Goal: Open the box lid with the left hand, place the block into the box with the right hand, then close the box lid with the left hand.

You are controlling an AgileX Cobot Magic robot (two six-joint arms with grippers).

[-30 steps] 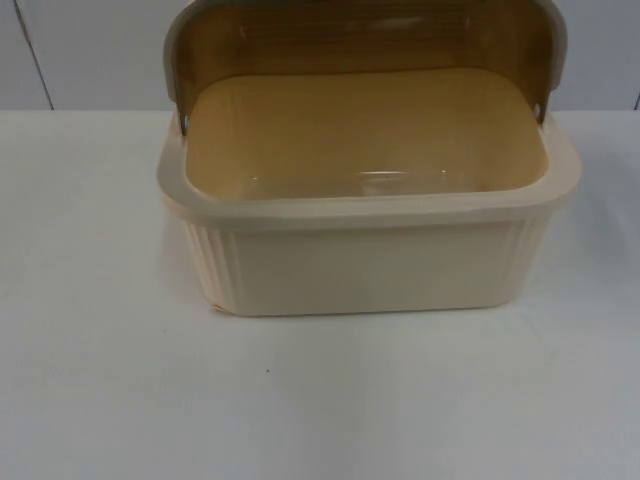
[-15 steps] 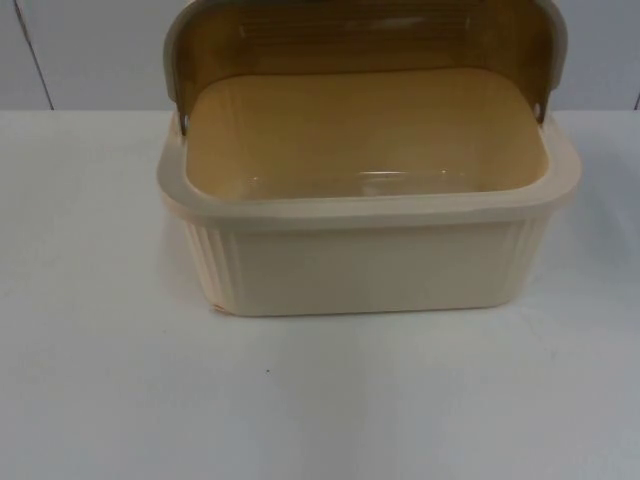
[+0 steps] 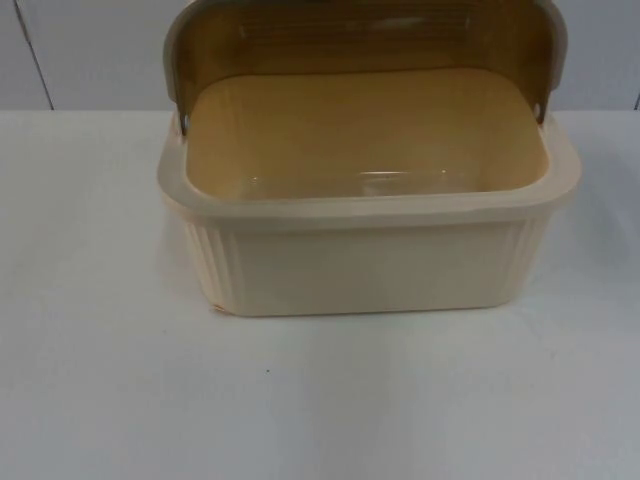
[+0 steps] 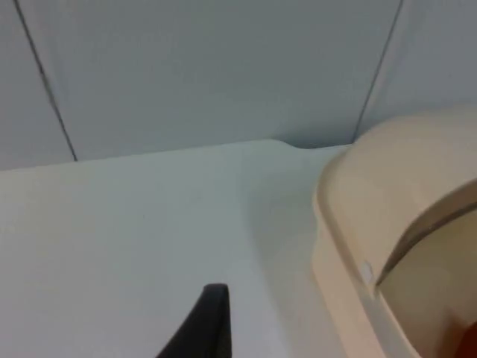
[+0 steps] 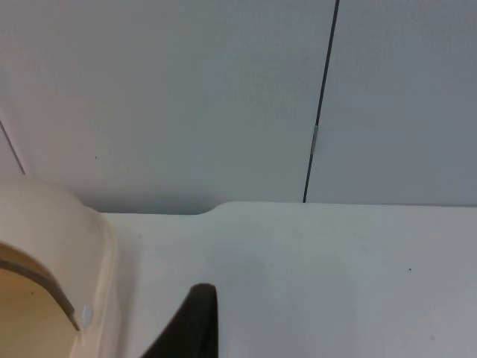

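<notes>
A cream ribbed box [image 3: 365, 265] stands in the middle of the table in the top view. Its cream lid [image 3: 365, 40] is swung up and back, leaving the box open. The part of the box's inside that I can see holds a red object; the front wall hides the floor. My left gripper [image 4: 201, 328] hovers over the bare table beside the box's left side [image 4: 387, 224]. A small reddish patch [image 4: 469, 343] shows at the box's edge; I cannot tell what it is. My right gripper [image 5: 190, 328] hovers off the box's right side [image 5: 52, 253].
The white table [image 3: 320, 400] spreads in front of and on both sides of the box. A grey partition wall [image 5: 223, 97] with dark seams closes off the far edge just behind the box.
</notes>
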